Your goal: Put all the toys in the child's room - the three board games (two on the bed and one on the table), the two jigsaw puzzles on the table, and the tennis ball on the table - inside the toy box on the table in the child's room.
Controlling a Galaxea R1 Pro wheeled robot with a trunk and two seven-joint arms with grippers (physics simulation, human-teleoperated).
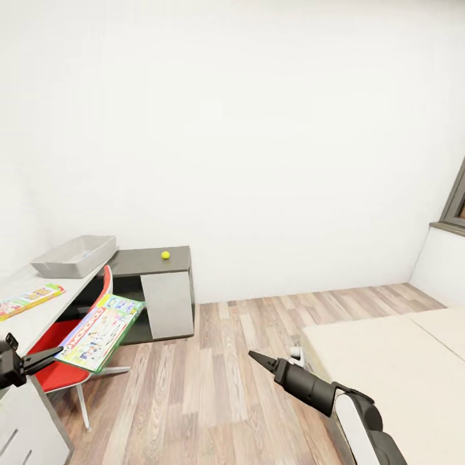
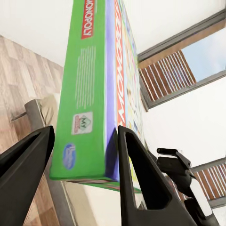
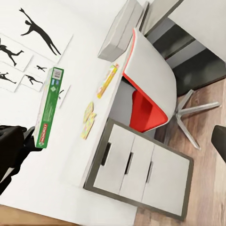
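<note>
Though hand-held [image 1: 39, 363], green-edged Monopoly box [image 1: 100, 331]

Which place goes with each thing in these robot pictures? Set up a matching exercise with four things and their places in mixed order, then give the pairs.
Things:
1. Monopoly box
2. tennis ball
3. toy box
4. red chair

Places:
A. on the white desk top by the wall
B. on the lower dark grey section
C. held in the left end effector
D. on the wood floor beside the desk

Pairs: 1-C, 2-B, 3-A, 4-D
</note>
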